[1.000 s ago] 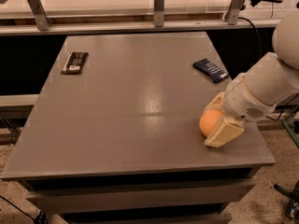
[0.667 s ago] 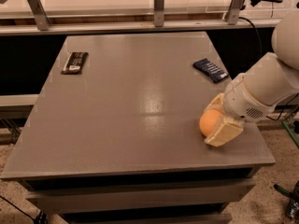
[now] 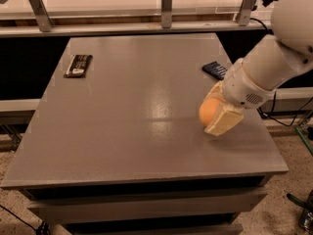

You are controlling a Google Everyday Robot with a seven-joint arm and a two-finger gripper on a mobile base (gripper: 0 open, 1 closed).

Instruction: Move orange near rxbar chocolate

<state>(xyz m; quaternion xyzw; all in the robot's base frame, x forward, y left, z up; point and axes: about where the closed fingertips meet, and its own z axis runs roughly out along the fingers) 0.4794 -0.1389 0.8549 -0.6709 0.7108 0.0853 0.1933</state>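
Observation:
The orange [image 3: 208, 112] is over the right side of the grey table [image 3: 137, 131], held between the pale fingers [image 3: 224, 121] of my gripper [image 3: 211, 111]. The gripper is shut on it, and the white arm reaches in from the upper right. The orange looks slightly raised off the tabletop. The rxbar chocolate [image 3: 78, 65], a flat dark bar with pale lettering, lies at the far left of the table, well away from the orange.
A dark blue wrapped bar [image 3: 214, 69] lies near the table's right edge, just behind my gripper and partly hidden by the arm. A shelf rail with metal posts [image 3: 167, 6] runs along the back. Cables [image 3: 274, 112] hang at the right.
My gripper has moved a little to the left and upward with the orange in it. The two bars have not moved.

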